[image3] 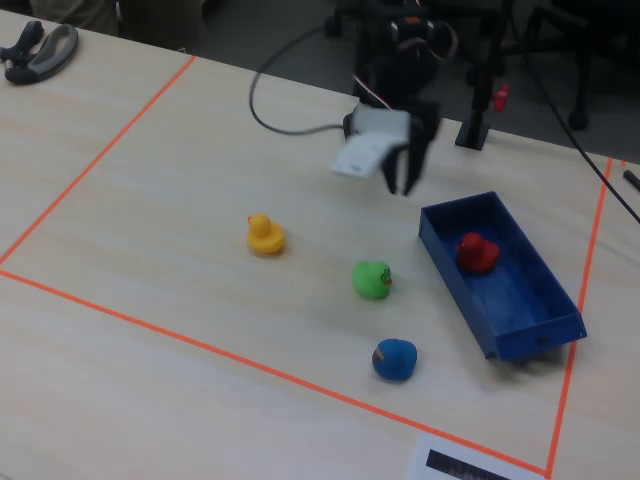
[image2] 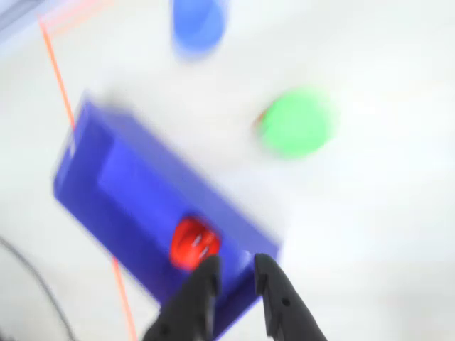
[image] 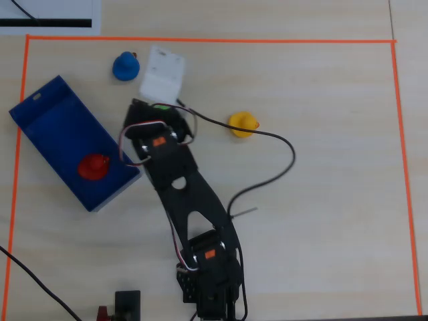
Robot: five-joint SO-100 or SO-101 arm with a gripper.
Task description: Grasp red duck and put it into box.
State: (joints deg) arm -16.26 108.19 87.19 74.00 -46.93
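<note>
Surface: pale wood-grain table (image3: 150, 200) with a rectangle of orange tape (image3: 90, 170) marking the work area; dark chair legs stand behind it in the fixed view.
Gripper: the gripper (image2: 234, 273) is empty, its two dark fingers (image2: 202, 284) apart with a narrow gap showing between them in the wrist view. In the fixed view the gripper (image3: 405, 180) hangs clear above the table, near the box's near end wall and not touching it.
Red duck: the red duck (image3: 477, 252) sits inside the box, on its floor, toward the end nearest the arm. The overhead view shows the same duck (image: 93, 166) well inside the walls.
Box: the blue box (image3: 520, 295) lies flat on the table, slanted across the taped area, one corner close to the tape.
Other toys: a green duck (image3: 372, 279) is near the box, a blue duck (image3: 394, 359) beyond it, and a yellow duck (image3: 264, 234) is well apart from them.
Stage, as judged: the duck looks delivered; what remains is getting the arm away.
Doing it well: lift straight up first, then swing back, so the fingers miss the box wall and the green duck nearby. Keep the fingers parted so nothing snags. The wrist view is blurred, so fine clearances cannot be read there.
</note>
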